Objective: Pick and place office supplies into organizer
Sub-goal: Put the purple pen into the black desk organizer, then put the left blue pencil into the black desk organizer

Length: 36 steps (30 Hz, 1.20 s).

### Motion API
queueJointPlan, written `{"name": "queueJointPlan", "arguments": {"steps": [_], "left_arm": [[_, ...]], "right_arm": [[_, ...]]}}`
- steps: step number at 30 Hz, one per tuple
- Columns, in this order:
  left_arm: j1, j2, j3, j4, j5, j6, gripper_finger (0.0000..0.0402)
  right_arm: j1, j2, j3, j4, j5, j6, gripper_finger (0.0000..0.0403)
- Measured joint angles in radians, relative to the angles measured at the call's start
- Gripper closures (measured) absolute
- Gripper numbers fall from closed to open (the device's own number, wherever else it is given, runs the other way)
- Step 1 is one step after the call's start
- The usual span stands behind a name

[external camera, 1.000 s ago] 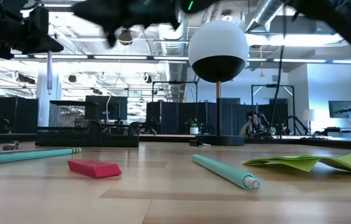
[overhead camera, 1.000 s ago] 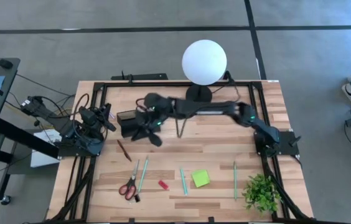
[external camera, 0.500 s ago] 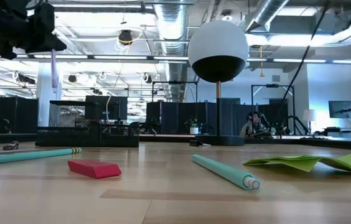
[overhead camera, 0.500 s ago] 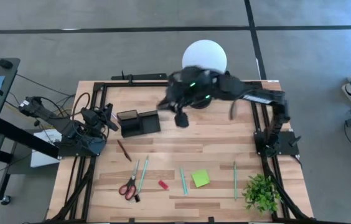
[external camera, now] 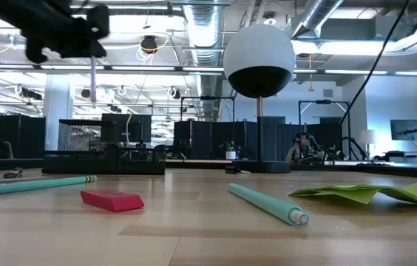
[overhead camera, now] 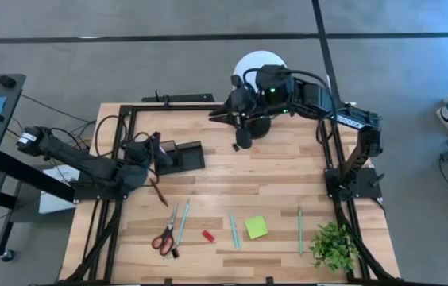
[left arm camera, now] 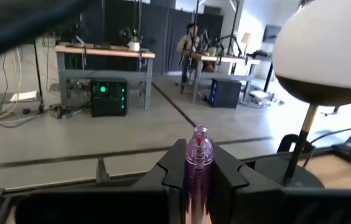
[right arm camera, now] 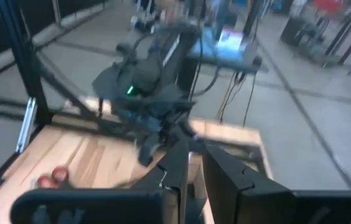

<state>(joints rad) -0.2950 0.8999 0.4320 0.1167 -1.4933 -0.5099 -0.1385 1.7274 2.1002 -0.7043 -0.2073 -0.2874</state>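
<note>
No writing is readable on anything here. My left tool (left arm camera: pixel 198 177) clenches a translucent pink pen (left arm camera: pixel 198 163) upright above the black organizer (overhead camera: pixel 178 156), at about ten o'clock on the surface (overhead camera: pixel 272 199). My right tool (overhead camera: pixel 222 116) hangs near twelve o'clock; I cannot tell its grip.

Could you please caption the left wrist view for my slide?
Left gripper shut on a pink pen, white globe lamp beyond.

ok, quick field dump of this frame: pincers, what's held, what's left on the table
left pincer: shut on pink pen, beside the organizer
right pincer: raised by the lamp, nothing visibly held
brown pen: on table
scissors: on table
eraser: on table
sticky pad: on table
teal pens: on table
</note>
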Motion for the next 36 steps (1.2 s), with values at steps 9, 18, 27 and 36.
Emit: {"name": "queueJointPlan", "arguments": {"steps": [9,18,27,36], "left_arm": [[0.192,0.144,0.000,0.172,0.130,0.162,0.0384],[0.286,0.198,0.000,0.112,0.201,0.128,0.0378],[0.352,0.265,0.001,0.075,0.291,0.052,0.0308],[0.303,0.223,0.023,0.078,0.313,0.132,0.0280]], "right_arm": [[0.034,0.013,-0.001,-0.076,0.000,0.000,0.0360],[0.034,0.013,-0.001,-0.083,0.000,0.000,0.0360],[0.069,0.013,-0.028,-0.083,0.000,0.026,0.0360],[0.093,0.004,-0.029,-0.143,0.000,0.045,0.0360]]}}
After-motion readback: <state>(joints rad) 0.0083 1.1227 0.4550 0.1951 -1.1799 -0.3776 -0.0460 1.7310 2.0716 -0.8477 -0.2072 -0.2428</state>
